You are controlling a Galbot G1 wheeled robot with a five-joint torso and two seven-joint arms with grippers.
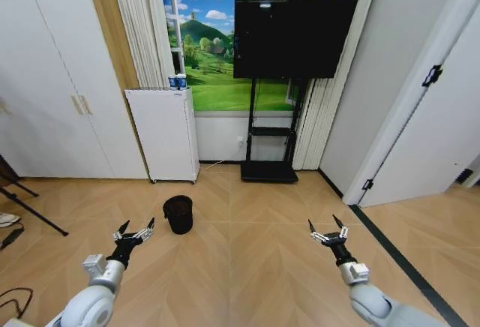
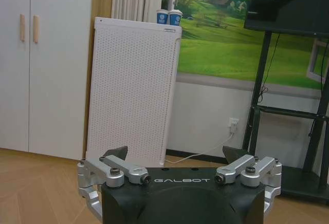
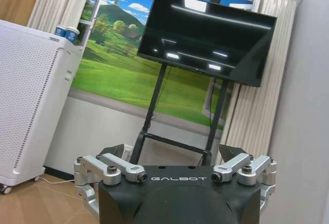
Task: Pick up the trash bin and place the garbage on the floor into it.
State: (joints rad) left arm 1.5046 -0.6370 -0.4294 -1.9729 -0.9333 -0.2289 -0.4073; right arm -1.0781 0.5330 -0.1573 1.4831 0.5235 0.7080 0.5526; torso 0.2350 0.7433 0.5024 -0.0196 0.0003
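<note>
The trash bin [image 1: 178, 214], a small black round mesh basket, stands upright on the wooden floor in the head view, ahead of me and a little left of centre. My left gripper [image 1: 136, 230] hovers open just to its near left, apart from it, with nothing between the fingers. My right gripper [image 1: 328, 229] is held open well to the right of the bin, also with nothing in it. From the left wrist view, the left gripper [image 2: 177, 153] faces the white appliance; from the right wrist view, the right gripper [image 3: 173, 152] faces the television stand. The garbage is out of view.
A tall white perforated appliance [image 1: 163, 135] with two cups [image 1: 178, 81] on top stands against the back wall. A black television on a wheeled stand [image 1: 270, 170] is to its right. White cupboards [image 1: 52, 79] line the left, a door [image 1: 442, 117] the right. Tripod legs [image 1: 30, 211] reach in at far left.
</note>
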